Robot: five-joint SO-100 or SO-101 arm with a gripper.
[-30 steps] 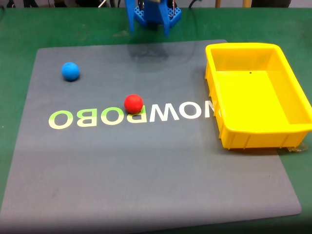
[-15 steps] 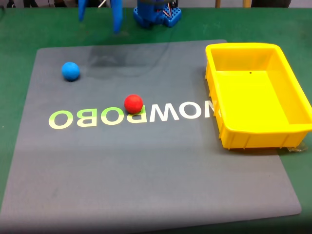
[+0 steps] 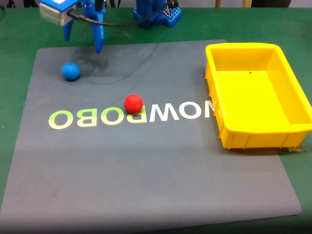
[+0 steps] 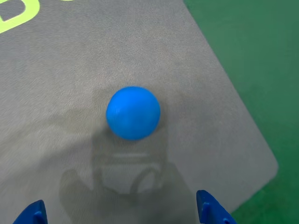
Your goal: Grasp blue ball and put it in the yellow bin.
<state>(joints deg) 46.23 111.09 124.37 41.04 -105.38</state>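
The blue ball (image 3: 70, 71) lies on the grey mat at the far left of the fixed view. My blue gripper (image 3: 82, 45) hangs open just behind and slightly right of it, apart from it. Seen from the wrist, the blue ball (image 4: 133, 112) rests on the mat ahead of the gripper (image 4: 121, 213), whose two blue fingertips (image 4: 211, 213) stand wide apart at the bottom edge with nothing between them. The yellow bin (image 3: 243, 47) stands on the right side of the mat and holds nothing.
A red ball (image 3: 133, 104) sits near the middle of the grey mat (image 3: 146, 170), by the pale green lettering. The arm's blue base (image 3: 156, 12) stands at the top edge. Green table surface (image 4: 261, 56) surrounds the mat, whose corner is close to the blue ball.
The arm has swung left from above the mat's top centre and come lower, ending just behind the blue ball. Both balls and the bin have stayed put.
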